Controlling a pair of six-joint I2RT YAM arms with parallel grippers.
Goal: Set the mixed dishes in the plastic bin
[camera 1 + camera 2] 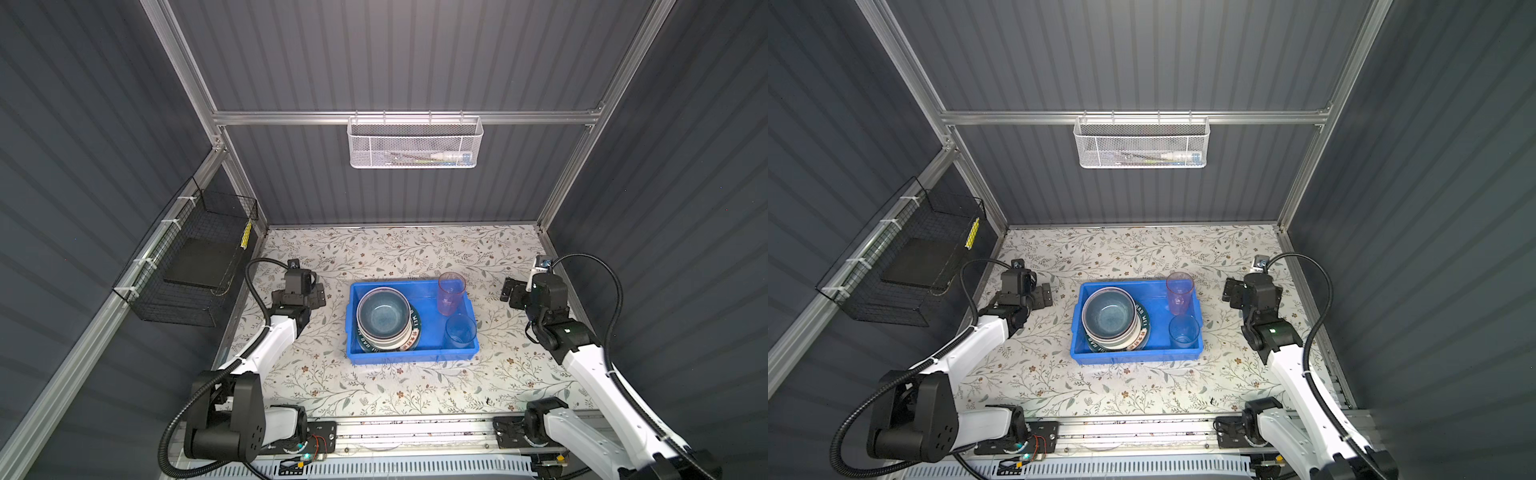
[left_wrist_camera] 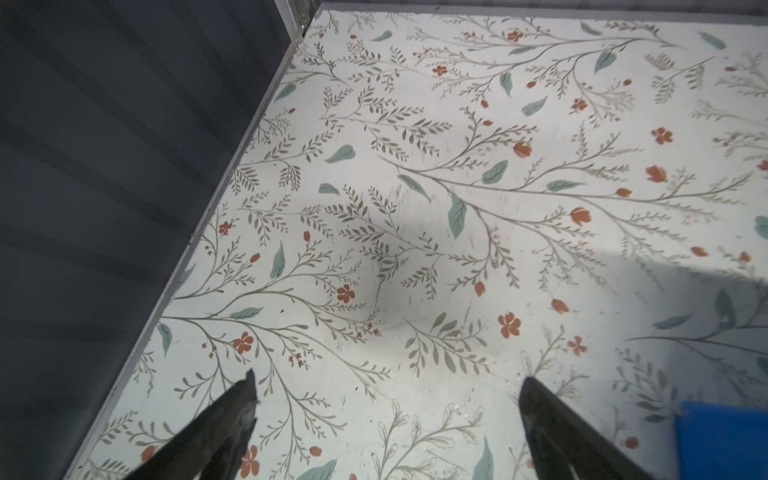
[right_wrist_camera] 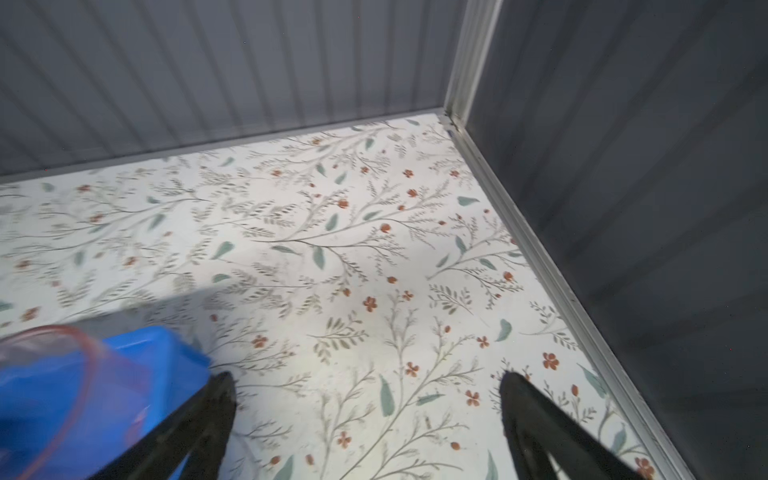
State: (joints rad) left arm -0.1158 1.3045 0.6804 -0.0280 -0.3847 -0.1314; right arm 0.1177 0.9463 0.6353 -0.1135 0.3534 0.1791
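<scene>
The plastic bin is a bright blue tub in the middle of the floral table. Its left half holds the mixed dishes as a stack of plates and bowls, with a grey-blue bowl on top and a green lettered plate rim showing below. A pink tumbler and a blue tumbler stand upright in its right half. My left gripper is open and empty, left of the bin. My right gripper is open and empty, right of it.
A white mesh basket hangs on the back wall. On the left wall hangs a black wire basket. Grey walls close the table on three sides. A corner of the bin shows in both wrist views.
</scene>
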